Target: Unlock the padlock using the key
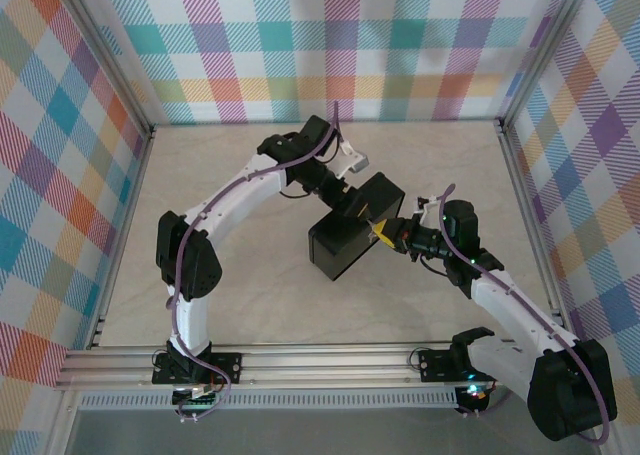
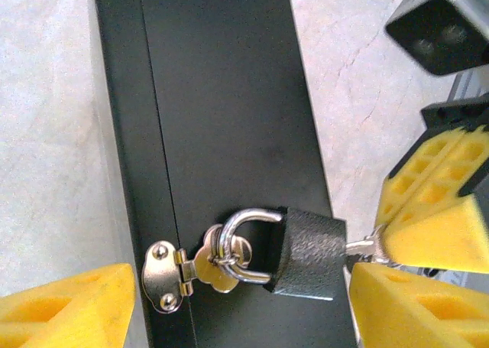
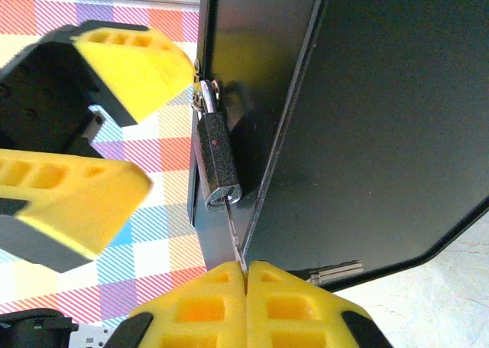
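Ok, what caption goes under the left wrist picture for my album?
Right gripper holds the key at the keyhole of the padlock hanging from the box hasp.

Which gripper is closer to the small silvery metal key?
Right. The right gripper pinches the small silvery metal key; the left gripper stands open, straddling the dark silver-shackled padlock.

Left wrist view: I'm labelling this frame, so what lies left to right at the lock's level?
First the left gripper's finger → hasp plate → padlock → key → right gripper, shut on the key.
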